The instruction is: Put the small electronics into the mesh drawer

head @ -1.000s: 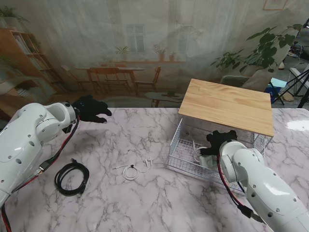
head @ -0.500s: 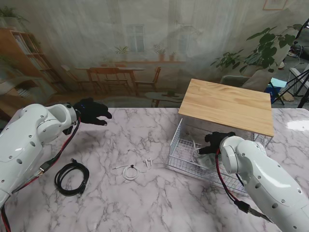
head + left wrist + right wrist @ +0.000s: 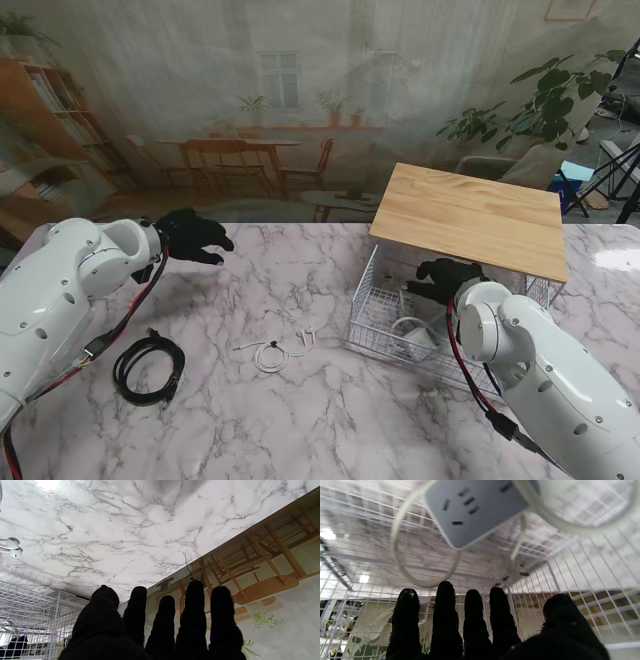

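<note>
The white mesh drawer (image 3: 366,300) stands pulled out from under a wooden-topped rack (image 3: 470,215). A white power strip (image 3: 418,332) with its cord lies inside it; the right wrist view shows the strip (image 3: 475,510) and its looped cord (image 3: 400,555) on the wire floor. My right hand (image 3: 443,277) hovers inside the drawer, farther from me than the strip, fingers (image 3: 446,610) spread and holding nothing. On the marble lie white earbuds (image 3: 307,335), a coiled white cable (image 3: 270,356) and a coiled black cable (image 3: 148,367). My left hand (image 3: 195,237) is open above the table's far left.
The left wrist view shows the earbuds (image 3: 11,548), the drawer's mesh wall (image 3: 30,610) and the table's far edge against a painted backdrop. The wooden top overhangs the back of the drawer. Plants and tripods stand off the table at the far right.
My right hand has drawn back from the power strip toward the drawer's far side, leaving the strip lying in the drawer. My left hand has edged slightly to the right.
</note>
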`<move>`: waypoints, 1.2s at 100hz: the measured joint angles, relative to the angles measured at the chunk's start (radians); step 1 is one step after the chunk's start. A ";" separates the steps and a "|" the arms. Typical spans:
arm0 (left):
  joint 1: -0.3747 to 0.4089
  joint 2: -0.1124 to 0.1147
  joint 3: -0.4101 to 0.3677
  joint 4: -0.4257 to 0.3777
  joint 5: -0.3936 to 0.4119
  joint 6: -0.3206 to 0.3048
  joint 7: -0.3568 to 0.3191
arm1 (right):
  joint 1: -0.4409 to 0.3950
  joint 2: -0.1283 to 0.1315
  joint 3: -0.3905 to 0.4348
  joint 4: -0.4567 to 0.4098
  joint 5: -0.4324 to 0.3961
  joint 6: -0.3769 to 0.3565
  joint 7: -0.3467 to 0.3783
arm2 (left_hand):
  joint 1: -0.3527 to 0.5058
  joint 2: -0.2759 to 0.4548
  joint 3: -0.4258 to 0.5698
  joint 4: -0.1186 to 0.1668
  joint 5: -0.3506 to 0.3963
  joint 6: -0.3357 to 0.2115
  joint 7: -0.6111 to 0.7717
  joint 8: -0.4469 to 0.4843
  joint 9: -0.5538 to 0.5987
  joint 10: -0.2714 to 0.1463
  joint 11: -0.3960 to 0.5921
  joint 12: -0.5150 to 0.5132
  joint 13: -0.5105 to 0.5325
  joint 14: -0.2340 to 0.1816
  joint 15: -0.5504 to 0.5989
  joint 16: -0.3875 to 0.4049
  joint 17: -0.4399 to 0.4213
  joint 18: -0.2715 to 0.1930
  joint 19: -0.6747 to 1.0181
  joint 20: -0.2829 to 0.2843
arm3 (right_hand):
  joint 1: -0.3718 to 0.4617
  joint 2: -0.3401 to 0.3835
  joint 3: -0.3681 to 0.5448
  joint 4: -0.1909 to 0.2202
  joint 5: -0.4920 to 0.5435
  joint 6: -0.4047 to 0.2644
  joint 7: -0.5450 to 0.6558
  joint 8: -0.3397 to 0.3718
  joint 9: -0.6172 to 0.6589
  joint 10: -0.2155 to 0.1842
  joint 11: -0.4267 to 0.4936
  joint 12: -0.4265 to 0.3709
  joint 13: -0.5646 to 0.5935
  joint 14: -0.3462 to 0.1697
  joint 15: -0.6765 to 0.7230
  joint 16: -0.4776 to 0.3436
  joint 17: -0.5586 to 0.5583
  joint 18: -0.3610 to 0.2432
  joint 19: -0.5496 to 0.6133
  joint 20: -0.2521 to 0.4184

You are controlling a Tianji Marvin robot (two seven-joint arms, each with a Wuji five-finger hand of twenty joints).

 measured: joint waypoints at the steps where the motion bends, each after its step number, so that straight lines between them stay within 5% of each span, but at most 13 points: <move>1: 0.000 0.000 0.000 0.000 -0.002 0.000 -0.001 | -0.002 -0.001 0.001 -0.001 0.007 0.002 -0.006 | 0.000 0.000 0.000 0.000 -0.005 0.000 -0.002 0.000 0.000 0.000 0.000 0.000 0.000 0.000 0.000 0.000 0.000 0.000 0.000 0.000 | -0.006 -0.005 0.000 0.000 0.000 -0.003 0.009 0.000 0.005 0.000 0.000 0.003 0.000 0.000 0.000 0.000 0.001 0.000 0.001 -0.001; 16: 0.005 0.000 0.000 -0.008 -0.028 0.005 -0.017 | -0.029 -0.016 0.030 -0.024 -0.088 -0.018 0.013 | 0.000 0.000 0.000 0.000 -0.014 0.009 -0.006 -0.001 0.000 0.000 0.000 0.000 0.000 0.000 0.000 0.000 0.000 0.000 0.000 0.000 | -0.013 -0.029 0.017 0.000 0.035 -0.009 0.061 -0.010 0.036 0.002 0.017 0.015 0.026 0.000 0.000 0.000 0.031 -0.001 0.017 -0.001; 32: 0.031 -0.001 -0.019 -0.044 -0.037 0.001 -0.033 | -0.055 -0.019 0.057 -0.048 -0.003 -0.032 -0.027 | -0.001 0.000 0.000 0.000 -0.024 0.010 -0.006 -0.002 0.000 0.000 0.000 0.000 0.000 0.000 0.000 0.000 -0.001 -0.011 -0.009 0.000 | -0.014 -0.040 0.028 0.000 0.063 -0.022 0.074 -0.011 0.060 0.002 0.024 0.016 0.026 0.000 0.000 0.000 0.025 -0.001 0.019 -0.002; 93: 0.214 -0.002 -0.199 -0.157 0.028 -0.059 -0.022 | -0.257 -0.023 0.178 -0.288 -0.020 -0.185 -0.039 | -0.045 0.000 -0.001 0.000 -0.035 0.020 -0.026 -0.013 -0.022 0.012 0.001 -0.021 -0.033 0.000 0.000 -0.010 -0.016 -0.025 -0.040 -0.025 | -0.059 -0.092 0.105 0.000 0.122 -0.035 0.097 -0.036 0.093 0.003 0.028 0.016 0.026 0.001 0.000 0.000 0.026 -0.001 0.022 -0.013; 110: 0.285 -0.002 -0.272 -0.188 0.045 -0.071 -0.002 | -0.342 -0.030 0.206 -0.332 -0.005 -0.246 -0.163 | -0.065 -0.006 -0.002 0.000 -0.086 0.034 -0.077 -0.029 -0.113 0.037 -0.062 -0.072 -0.043 0.000 -0.026 -0.043 -0.017 -0.058 -0.075 -0.037 | -0.060 -0.092 0.106 0.000 0.126 -0.036 0.097 -0.038 0.099 0.003 0.030 0.017 0.026 0.002 0.000 0.000 0.026 -0.001 0.022 -0.014; 120: 0.327 -0.002 -0.310 -0.203 0.053 -0.076 -0.004 | -0.383 -0.039 0.213 -0.348 -0.005 -0.263 -0.218 | -0.134 -0.118 -0.011 0.000 -0.147 0.075 -0.143 -0.076 -0.197 0.065 -0.107 -0.110 -0.072 0.000 -0.034 -0.062 -0.017 -0.092 -0.112 -0.050 | -0.075 -0.102 0.123 0.000 0.126 -0.037 0.097 -0.038 0.100 0.003 0.030 0.017 0.026 0.003 0.000 0.000 0.026 -0.001 0.022 -0.015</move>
